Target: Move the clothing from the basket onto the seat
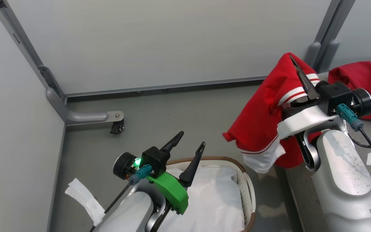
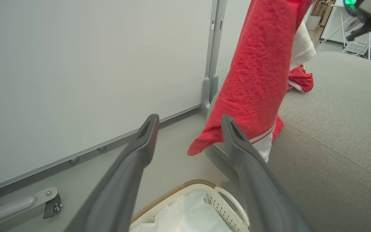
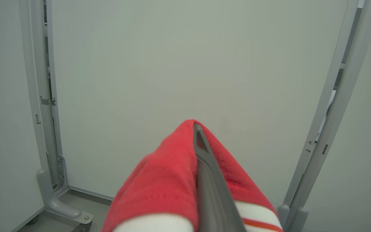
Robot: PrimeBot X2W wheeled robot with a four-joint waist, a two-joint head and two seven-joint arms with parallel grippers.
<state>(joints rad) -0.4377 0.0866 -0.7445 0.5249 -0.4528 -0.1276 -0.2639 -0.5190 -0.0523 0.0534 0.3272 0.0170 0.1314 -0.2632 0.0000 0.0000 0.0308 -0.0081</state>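
My right gripper [image 1: 292,59] is shut on a red garment with white trim [image 1: 262,119]. The cloth is draped over the fingers and hangs in the air at the near edge of the grey seat [image 1: 298,199]. The right wrist view shows the same red cloth [image 3: 166,180] wrapped round the closed gripper [image 3: 198,129]. A second red garment [image 1: 362,77] lies crumpled on the seat [image 2: 333,129] further back. My left gripper [image 1: 191,140] stands open and holds nothing, above the basket [image 1: 217,159], where the white liner [image 1: 214,193] shows.
White partition panels close off the back and left. A grey frame foot with a caster [image 1: 116,124] sits on the grey floor left of the basket. Black cables [image 1: 370,145] run beside my right arm over the seat.
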